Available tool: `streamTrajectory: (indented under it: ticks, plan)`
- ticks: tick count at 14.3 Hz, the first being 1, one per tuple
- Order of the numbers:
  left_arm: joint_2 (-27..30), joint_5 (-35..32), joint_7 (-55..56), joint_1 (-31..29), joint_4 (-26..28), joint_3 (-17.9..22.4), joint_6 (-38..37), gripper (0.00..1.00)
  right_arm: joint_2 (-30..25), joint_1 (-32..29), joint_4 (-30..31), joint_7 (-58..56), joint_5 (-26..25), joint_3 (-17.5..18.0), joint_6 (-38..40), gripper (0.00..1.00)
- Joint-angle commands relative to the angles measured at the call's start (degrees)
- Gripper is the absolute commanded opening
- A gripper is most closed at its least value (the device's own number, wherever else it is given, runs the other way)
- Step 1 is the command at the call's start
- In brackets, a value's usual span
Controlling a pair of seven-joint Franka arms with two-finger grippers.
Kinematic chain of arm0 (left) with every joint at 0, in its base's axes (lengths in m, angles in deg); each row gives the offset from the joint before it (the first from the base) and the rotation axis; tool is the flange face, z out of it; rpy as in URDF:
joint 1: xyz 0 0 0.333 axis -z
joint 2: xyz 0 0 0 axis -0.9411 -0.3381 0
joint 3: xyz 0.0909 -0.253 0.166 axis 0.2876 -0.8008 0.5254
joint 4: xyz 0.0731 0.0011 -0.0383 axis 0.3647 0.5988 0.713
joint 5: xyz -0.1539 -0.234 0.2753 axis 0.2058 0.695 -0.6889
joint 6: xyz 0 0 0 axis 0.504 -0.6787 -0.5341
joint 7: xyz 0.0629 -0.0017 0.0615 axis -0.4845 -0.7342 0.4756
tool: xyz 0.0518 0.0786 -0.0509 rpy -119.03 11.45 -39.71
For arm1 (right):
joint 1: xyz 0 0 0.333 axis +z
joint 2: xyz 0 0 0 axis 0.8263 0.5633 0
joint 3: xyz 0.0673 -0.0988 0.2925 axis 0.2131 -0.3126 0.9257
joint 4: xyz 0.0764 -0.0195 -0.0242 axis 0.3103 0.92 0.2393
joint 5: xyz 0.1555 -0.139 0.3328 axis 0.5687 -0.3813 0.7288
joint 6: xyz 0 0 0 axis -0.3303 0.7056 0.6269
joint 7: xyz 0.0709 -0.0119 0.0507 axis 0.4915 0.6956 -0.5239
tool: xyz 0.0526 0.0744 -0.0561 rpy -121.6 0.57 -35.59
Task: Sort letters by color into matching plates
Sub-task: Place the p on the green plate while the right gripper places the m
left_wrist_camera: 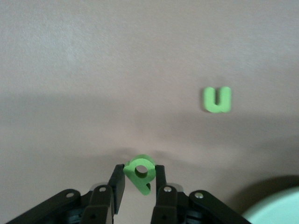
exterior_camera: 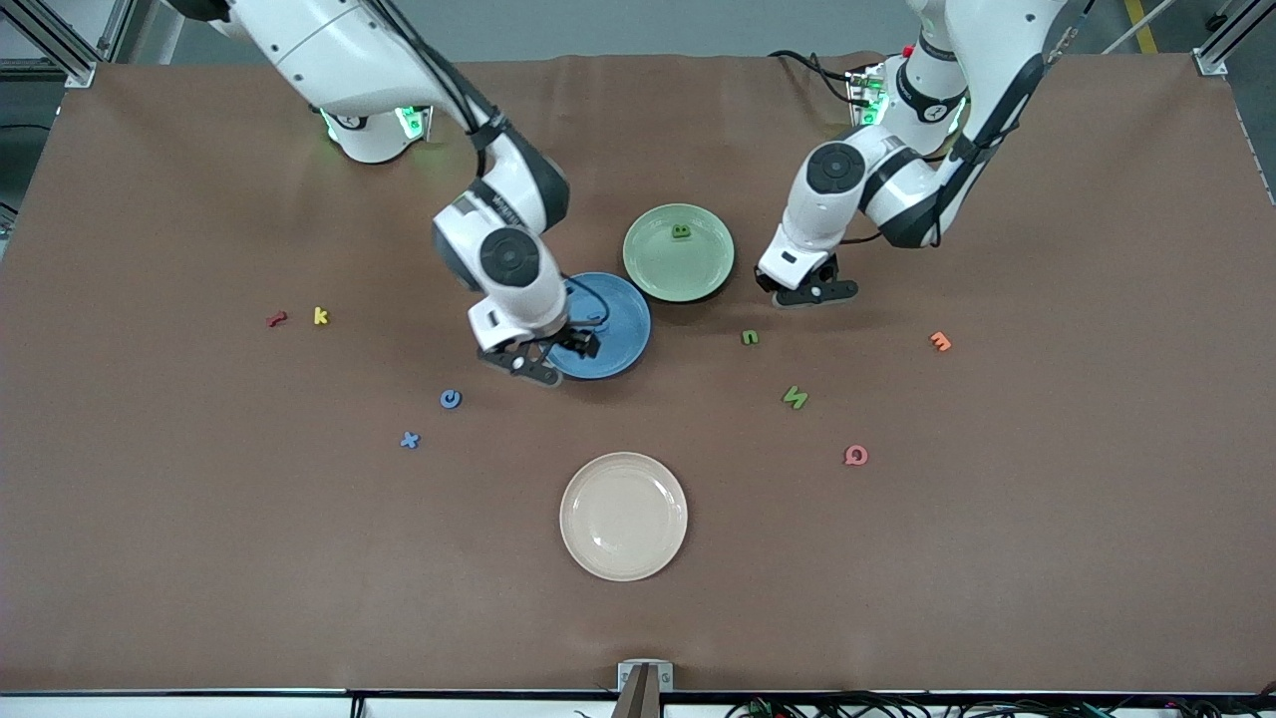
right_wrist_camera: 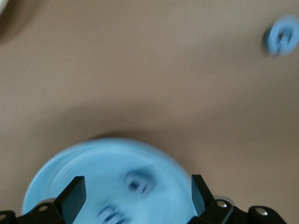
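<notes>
While a brown mat [exterior_camera: 199,558] covers the whole table, grey floor and metal frame posts show past its edges, and cables trail along the rim nearest the front camera.

Nearest that camera sits a cream plate [exterior_camera: 623,516], holding nothing. Farther in, toward the right arm's end, lie a blue x [exterior_camera: 410,440] and a blue c [exterior_camera: 451,399], close together; toward the left arm's end lie a pink letter [exterior_camera: 855,456] and a green N [exterior_camera: 795,398]. Farther still are a green u [exterior_camera: 750,338], an orange letter [exterior_camera: 940,341], and, well apart at the right arm's end, a yellow k [exterior_camera: 320,316] beside a red letter [exterior_camera: 276,319].

The blue plate [exterior_camera: 623,309] and the green plate [exterior_camera: 658,261] sit near each other mid-table, the green one farther from the camera, with one green letter [exterior_camera: 681,232] in it.

The right gripper [right_wrist_camera: 138,191] hangs over the blue plate's rim, fingers spread wide and gripping nothing; two blurred blue letters [right_wrist_camera: 136,183] lie in the plate below it.

The left gripper [left_wrist_camera: 138,177] hovers low over the mat just beside the green plate, fingers pinched on a green letter with a round hole [left_wrist_camera: 140,171].
</notes>
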Motion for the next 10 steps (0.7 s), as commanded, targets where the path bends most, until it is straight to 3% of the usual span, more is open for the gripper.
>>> streamTrajectory:
  ticks: [1,5,10]
  plan:
    - [1.0,1.5,5.5,-0.3,-3.2,-5.0,-4.9,0.18,-0.7,-5.1,0.0,-8.7,-0.9,0.9,0.9,1.00]
    - [-1.1,4.5,9.7,1.2,-6.6,-8.6,-8.4,0.18,-0.2,-11.8,0.2,-19.1,-0.9,0.9,-0.3,1.00]
    - [-5.3,4.5,13.5,5.8,-7.3,-8.9,-8.4,0.18,0.1,-19.0,4.2,-29.9,-0.9,0.9,-6.2,0.99]
